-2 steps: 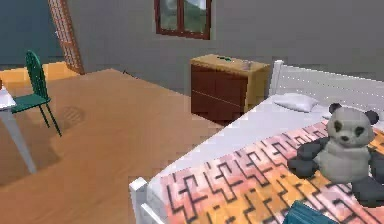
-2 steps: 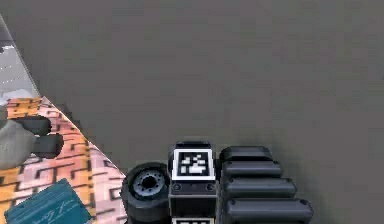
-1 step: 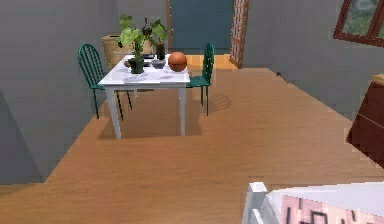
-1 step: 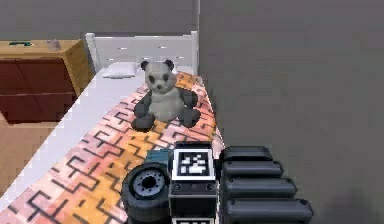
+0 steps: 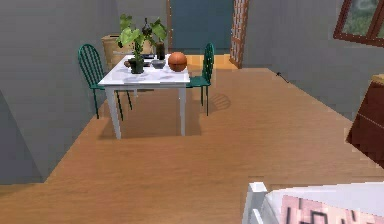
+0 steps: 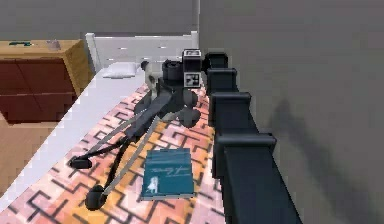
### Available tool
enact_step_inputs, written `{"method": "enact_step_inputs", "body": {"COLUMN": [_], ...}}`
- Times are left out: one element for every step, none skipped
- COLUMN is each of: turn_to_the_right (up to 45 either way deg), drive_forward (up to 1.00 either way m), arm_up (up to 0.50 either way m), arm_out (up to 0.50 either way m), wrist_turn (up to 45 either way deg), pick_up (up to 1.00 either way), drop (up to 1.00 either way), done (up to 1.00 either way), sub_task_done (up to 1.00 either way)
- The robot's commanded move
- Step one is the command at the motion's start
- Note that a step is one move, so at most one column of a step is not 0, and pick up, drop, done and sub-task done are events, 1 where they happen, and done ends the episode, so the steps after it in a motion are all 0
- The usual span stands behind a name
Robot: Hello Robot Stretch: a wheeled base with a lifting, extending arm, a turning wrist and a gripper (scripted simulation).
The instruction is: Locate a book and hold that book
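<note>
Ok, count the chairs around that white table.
2. One green chair stands at the white table's left end in the forward view, the other at its right end. A third could be hidden behind the plants.

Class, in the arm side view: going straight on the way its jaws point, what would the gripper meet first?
Probably the patterned quilt near its edge; the gripper points left of the teal book, though depth is unclear.

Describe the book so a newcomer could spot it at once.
Start at the bed with the pink-and-orange patterned quilt. On it, just left of the dark arm, lies the book. It is flat, teal and rectangular, unlike the white pillow by the headboard.
</note>
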Motion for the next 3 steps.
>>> {"method": "enact_step_inputs", "body": {"turn_to_the_right": [0.0, 0.0, 0.0], "drive_forward": [0.0, 0.0, 0.0], "arm_up": [0.0, 0.0, 0.0], "arm_out": [0.0, 0.0, 0.0], "wrist_turn": [45.0, 45.0, 15.0], "pick_up": [0.0, 0.0, 0.0], "drop": [0.0, 0.0, 0.0], "done": [0.0, 0.0, 0.0], "sub_task_done": [0.0, 0.0, 0.0]}}
